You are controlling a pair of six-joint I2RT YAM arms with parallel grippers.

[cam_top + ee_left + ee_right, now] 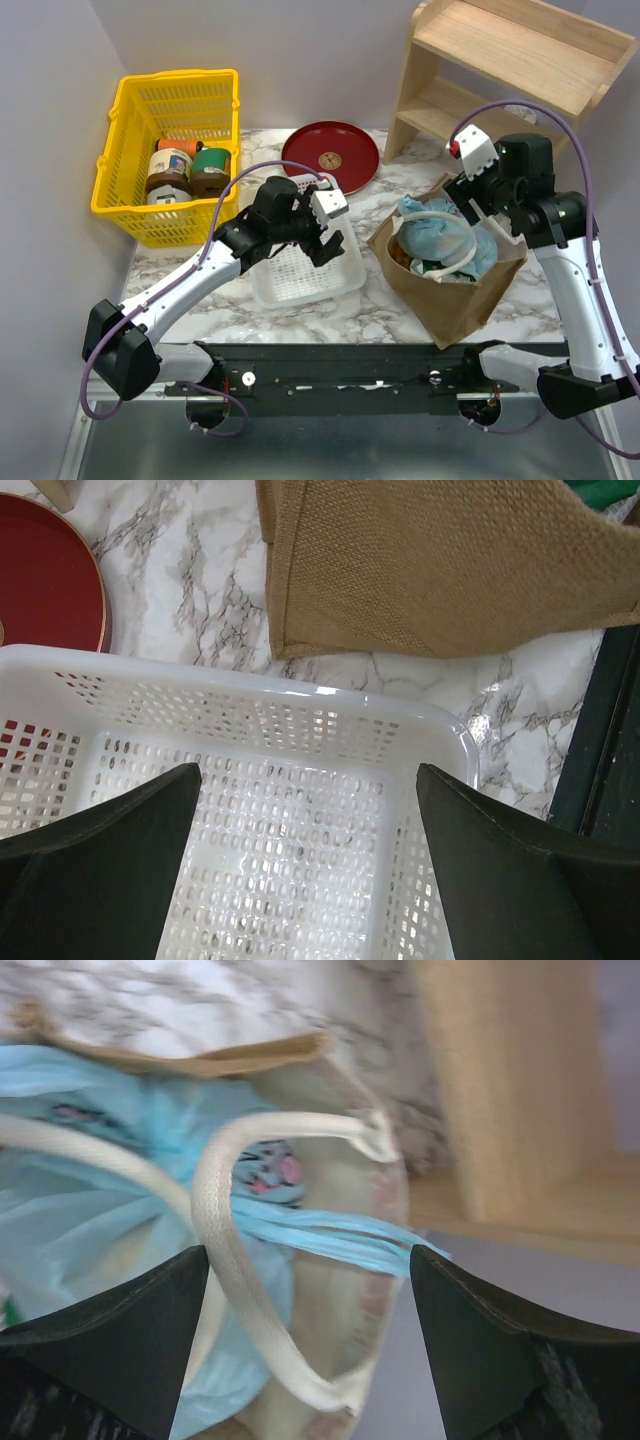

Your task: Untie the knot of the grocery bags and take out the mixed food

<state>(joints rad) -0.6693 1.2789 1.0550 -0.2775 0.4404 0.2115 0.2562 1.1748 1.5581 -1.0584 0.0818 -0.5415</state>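
Since the right claw hangs spread directly over the thin light-blue plastic bag, it is the nearer one.

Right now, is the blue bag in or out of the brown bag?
In: blue bag sits inside the brown bag, under its rope handle.
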